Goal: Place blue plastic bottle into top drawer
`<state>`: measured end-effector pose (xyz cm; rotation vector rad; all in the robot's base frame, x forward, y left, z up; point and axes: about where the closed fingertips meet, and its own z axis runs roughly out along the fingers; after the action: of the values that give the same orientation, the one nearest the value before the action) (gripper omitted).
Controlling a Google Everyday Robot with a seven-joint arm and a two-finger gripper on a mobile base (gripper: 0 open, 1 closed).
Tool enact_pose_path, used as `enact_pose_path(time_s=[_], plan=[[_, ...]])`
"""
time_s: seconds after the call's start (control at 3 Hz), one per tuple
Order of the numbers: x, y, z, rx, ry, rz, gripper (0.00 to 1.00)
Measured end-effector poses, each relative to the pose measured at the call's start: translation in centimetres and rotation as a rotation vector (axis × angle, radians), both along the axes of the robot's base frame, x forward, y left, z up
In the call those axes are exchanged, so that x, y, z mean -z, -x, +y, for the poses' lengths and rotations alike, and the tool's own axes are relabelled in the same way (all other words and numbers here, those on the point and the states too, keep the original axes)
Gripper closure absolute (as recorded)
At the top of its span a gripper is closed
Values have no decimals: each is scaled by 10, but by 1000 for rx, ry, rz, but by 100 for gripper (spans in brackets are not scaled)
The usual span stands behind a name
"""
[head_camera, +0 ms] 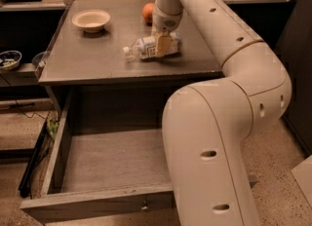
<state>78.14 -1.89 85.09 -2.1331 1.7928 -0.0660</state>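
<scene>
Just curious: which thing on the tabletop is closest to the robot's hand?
The blue plastic bottle, lying on its side; the hand is right at it. The orange and the bowl sit apart.

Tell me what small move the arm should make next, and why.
Probably grasp and lift: the gripper is down over the small clear bluish plastic bottle, which lies on its side on the grey tabletop, while the grey wooden top drawer below stands open.

Cream bowl [91, 20] and orange [147, 12] on tabletop [97, 59], orange just behind pincer [163, 45]
</scene>
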Motion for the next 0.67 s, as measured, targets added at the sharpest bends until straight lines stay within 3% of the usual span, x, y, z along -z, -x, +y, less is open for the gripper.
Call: enact_pose_path(time_s=[0.67], plan=[[0,0,0,0,0,0,94]])
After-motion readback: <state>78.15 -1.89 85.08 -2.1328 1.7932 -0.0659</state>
